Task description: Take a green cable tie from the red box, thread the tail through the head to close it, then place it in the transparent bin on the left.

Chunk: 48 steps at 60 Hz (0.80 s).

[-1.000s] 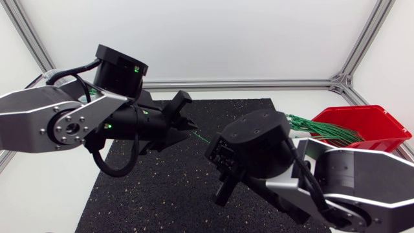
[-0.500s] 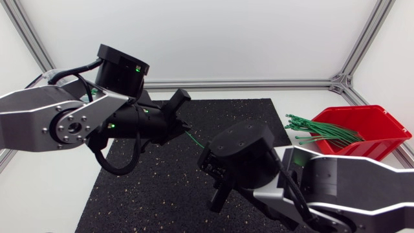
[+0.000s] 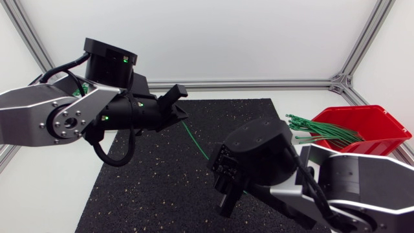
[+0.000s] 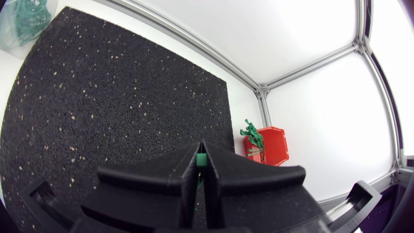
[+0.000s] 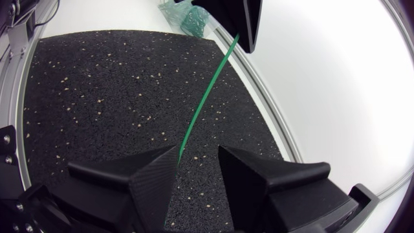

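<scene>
Green cable tie [image 3: 195,141] pinched at one end by left fingers [image 4: 165,176], other end beside spread right fingers [image 5: 154,176]

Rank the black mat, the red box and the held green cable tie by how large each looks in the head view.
1. black mat, by far the largest.
2. red box.
3. green cable tie, only a thin strand hanging from the left hand.

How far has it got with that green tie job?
Done: one green cable tie is out of the red box. In hand: the left gripper is shut on one end; the tie runs straight, unlooped, down to the open right gripper. To do: threading the tail, then dropping it in the transparent bin.
</scene>
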Tool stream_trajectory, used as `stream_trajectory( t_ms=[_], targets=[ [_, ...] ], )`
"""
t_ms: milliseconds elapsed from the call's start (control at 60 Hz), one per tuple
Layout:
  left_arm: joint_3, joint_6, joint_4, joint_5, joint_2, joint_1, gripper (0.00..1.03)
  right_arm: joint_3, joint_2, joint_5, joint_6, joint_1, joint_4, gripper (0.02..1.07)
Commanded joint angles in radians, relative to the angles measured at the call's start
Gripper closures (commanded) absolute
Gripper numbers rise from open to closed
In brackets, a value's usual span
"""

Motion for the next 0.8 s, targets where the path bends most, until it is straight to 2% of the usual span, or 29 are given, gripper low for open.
stream_trajectory(
  t_ms=[0, 83, 200, 300, 367, 517, 633, 783],
  targets=[
    [-0.032, 0.103, 0.03, 0.032, -0.021, 0.023, 1.0, 0.017, -0.027, -0.089, -0.005, -0.067, -0.057, 0.38],
    [-0.047, 0.163, 0.056, 0.094, -0.035, 0.035, 1.0, 0.058, -0.034, -0.272, -0.004, -0.167, -0.133, 0.38],
    [-0.078, 0.237, 0.093, 0.164, -0.061, 0.035, 1.0, 0.143, -0.018, -0.623, -0.007, -0.342, -0.262, 0.37],
    [-0.098, 0.295, 0.106, 0.236, -0.085, 0.032, 1.0, 0.236, 0.048, -0.869, -0.051, -0.455, -0.382, 0.37],
    [-0.106, 0.327, 0.106, 0.273, -0.102, 0.026, 1.0, 0.292, 0.095, -0.982, -0.093, -0.495, -0.459, 0.37],
    [-0.13, 0.402, 0.109, 0.358, -0.148, -0.008, 1.0, 0.373, 0.169, -1.153, -0.177, -0.529, -0.56, 0.35],
    [-0.147, 0.467, 0.108, 0.399, -0.168, -0.037, 1.0, 0.411, 0.21, -1.24, -0.217, -0.528, -0.598, 0.35],
    [-0.144, 0.503, 0.108, 0.442, -0.171, -0.043, 1.0, 0.433, 0.233, -1.275, -0.263, -0.492, -0.637, 0.36]
  ],
)
